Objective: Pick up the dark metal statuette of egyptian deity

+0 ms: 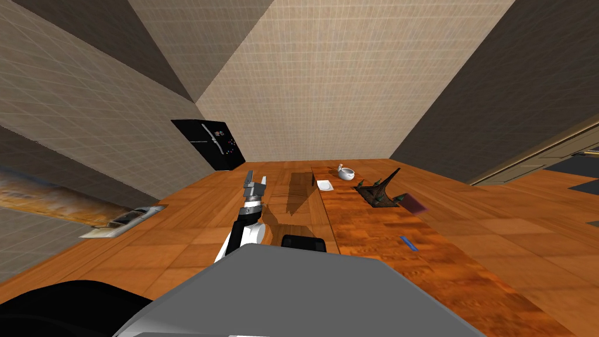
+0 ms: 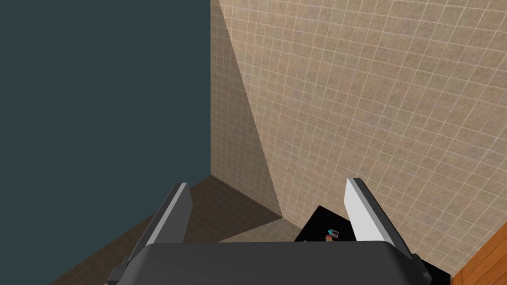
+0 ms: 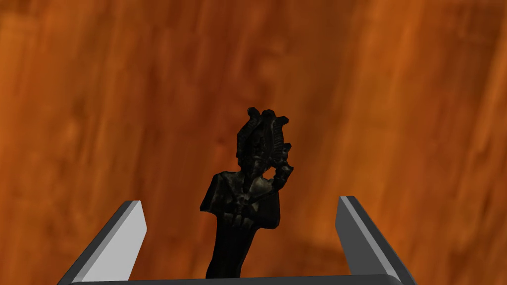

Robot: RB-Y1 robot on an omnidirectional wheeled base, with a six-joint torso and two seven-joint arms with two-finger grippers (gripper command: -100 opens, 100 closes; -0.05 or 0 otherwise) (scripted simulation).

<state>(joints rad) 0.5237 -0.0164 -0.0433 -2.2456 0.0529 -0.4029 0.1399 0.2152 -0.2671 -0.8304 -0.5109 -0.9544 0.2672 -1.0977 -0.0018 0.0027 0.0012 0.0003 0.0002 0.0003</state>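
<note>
The dark metal statuette [image 3: 247, 198], a slim figure with a tall crown, shows against an orange-brown wooden surface [image 3: 396, 99] in the right wrist view. My right gripper [image 3: 238, 200] is open around it. The statuette stands midway between the two fingers [image 3: 124, 232], with a clear gap on each side. My left gripper [image 1: 255, 178] is held out over the wooden floor, left of the long wooden table [image 1: 362, 246], and it is open [image 2: 267, 183] with nothing between its fingers.
On the table's far end are a white bowl [image 1: 346, 172], a white square dish [image 1: 324, 185], a dark pointed ornament [image 1: 379, 190], a purple flat item [image 1: 416, 203] and a blue pen [image 1: 409, 243]. A black fridge [image 1: 210, 143] stands against the tiled wall.
</note>
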